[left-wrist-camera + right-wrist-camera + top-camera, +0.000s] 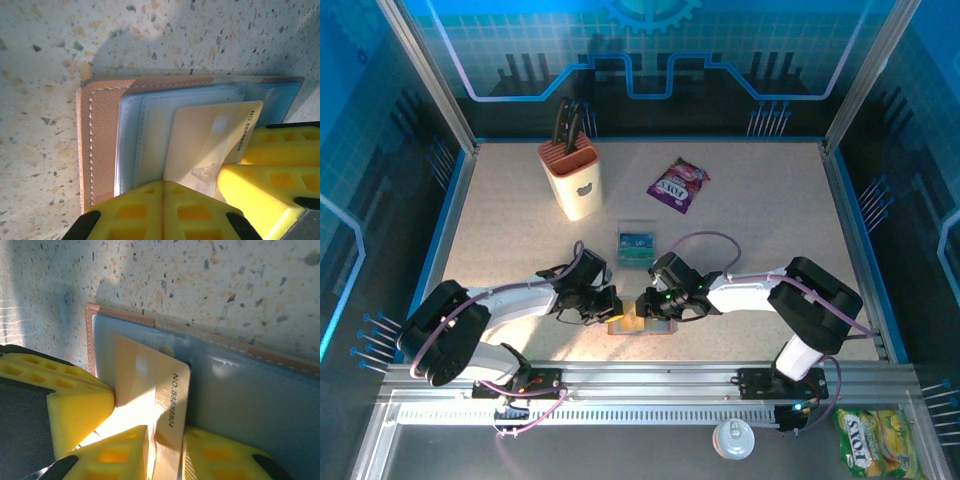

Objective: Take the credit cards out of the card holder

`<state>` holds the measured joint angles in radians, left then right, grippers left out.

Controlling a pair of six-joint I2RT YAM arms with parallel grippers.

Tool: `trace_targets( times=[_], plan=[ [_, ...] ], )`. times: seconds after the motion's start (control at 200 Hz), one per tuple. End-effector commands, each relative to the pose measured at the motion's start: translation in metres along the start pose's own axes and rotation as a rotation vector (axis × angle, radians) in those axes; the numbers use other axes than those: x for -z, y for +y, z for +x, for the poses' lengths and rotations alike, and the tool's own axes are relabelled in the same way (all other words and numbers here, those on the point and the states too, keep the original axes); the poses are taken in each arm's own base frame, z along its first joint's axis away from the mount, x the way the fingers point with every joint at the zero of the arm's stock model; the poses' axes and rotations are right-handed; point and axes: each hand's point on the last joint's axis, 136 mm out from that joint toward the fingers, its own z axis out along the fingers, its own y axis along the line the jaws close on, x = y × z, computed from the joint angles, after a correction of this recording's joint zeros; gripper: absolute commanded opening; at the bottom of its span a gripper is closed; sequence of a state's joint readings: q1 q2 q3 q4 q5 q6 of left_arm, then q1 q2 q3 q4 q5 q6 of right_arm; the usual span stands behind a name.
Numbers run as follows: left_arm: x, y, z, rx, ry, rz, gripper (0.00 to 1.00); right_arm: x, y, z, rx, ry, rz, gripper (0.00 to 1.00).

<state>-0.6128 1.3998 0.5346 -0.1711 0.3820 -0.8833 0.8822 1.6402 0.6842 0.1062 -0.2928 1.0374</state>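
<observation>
Partway, by my reading — teal cards (636, 245) lie on the desk (770, 220) beyond both end effectors. The left end effector (162, 210), fingers pressed together, pins the holder (100, 145); the right end effector (165, 455) is closing on the tan card (145, 375), half out of its sleeve — not yet free.

card holder (100, 150) on table (770, 200), near front, credit card (200, 140) seemingly half inside

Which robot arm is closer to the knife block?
Left. The left arm reaches in almost straight in front of the knife block; the right arm comes from the right, its jaws farther off.
</observation>
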Motion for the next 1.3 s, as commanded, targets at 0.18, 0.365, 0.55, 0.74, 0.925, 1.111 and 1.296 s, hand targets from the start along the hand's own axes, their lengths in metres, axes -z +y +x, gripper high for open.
trace_targets(
  times=[0.18,0.365,0.55,0.74,0.925,1.111,1.296],
  plan=[
    [-0.005,0.015,0.006,0.007,0.021,-0.057,0.08,0.014,0.003,-0.004,-0.001,-0.03,-0.015,0.19],
    [-0.006,0.016,0.006,0.008,0.021,-0.06,0.08,0.018,0.004,-0.004,0.004,-0.038,-0.02,0.15],
    [-0.006,0.017,0.007,0.008,0.023,-0.062,0.08,0.023,-0.001,-0.004,0.004,-0.047,-0.013,0.13],
    [-0.006,0.016,0.007,0.009,0.022,-0.061,0.08,0.033,-0.009,-0.004,-0.004,-0.063,0.001,0.13],
    [-0.005,0.016,0.006,0.009,0.021,-0.06,0.08,0.047,-0.014,-0.005,0.016,-0.082,0.036,0.12],
    [-0.004,0.014,0.005,0.008,0.013,-0.051,0.08,0.058,-0.014,-0.008,0.038,-0.09,0.06,0.11],
    [-0.002,0.009,0.003,0.002,0.0,-0.035,0.09,0.068,-0.009,-0.012,0.082,-0.099,0.08,0.09]
  ],
)
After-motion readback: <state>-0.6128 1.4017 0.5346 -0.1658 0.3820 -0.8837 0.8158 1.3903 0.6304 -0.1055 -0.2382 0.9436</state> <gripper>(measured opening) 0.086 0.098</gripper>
